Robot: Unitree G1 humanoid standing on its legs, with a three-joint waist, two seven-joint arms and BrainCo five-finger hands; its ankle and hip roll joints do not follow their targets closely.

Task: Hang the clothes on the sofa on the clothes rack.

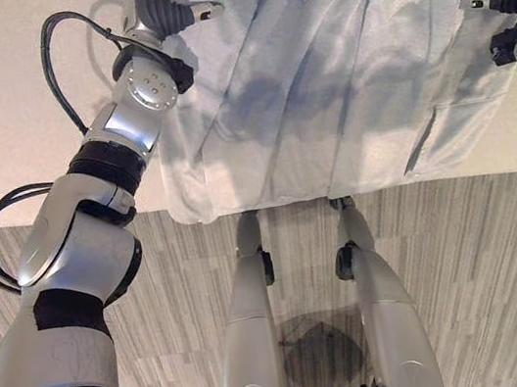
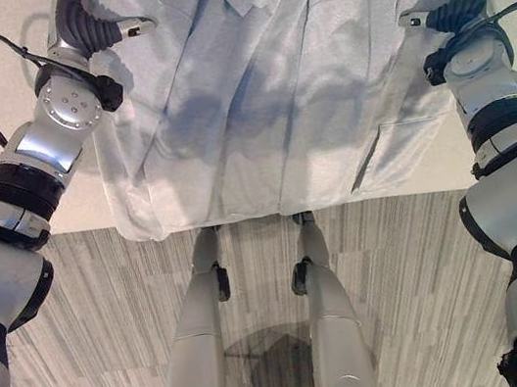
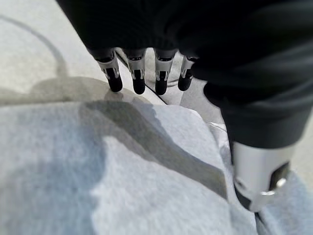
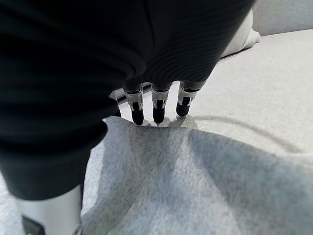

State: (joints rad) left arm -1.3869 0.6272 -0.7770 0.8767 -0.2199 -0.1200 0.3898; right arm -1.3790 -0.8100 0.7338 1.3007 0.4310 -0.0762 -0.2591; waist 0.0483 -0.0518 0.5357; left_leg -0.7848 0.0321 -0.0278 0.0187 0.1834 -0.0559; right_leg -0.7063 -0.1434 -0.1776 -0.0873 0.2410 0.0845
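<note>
A pale grey-blue shirt (image 1: 321, 93) lies spread flat on the cream sofa seat (image 1: 6, 107), its hem hanging over the front edge. My left hand (image 2: 87, 28) hovers over the shirt's upper left part, near the shoulder. In the left wrist view its fingers (image 3: 137, 73) reach straight past the cloth's edge (image 3: 98, 171) and the thumb (image 3: 259, 176) stands apart, so it is open. My right hand (image 2: 456, 6) sits at the shirt's upper right side. There the straight fingers (image 4: 155, 105) touch down just beyond the cloth (image 4: 205, 186), open too.
The sofa's front edge runs across the eye views, with striped grey flooring (image 1: 469, 267) below it. A pale cushion (image 4: 242, 39) lies at the back of the seat beyond the right hand.
</note>
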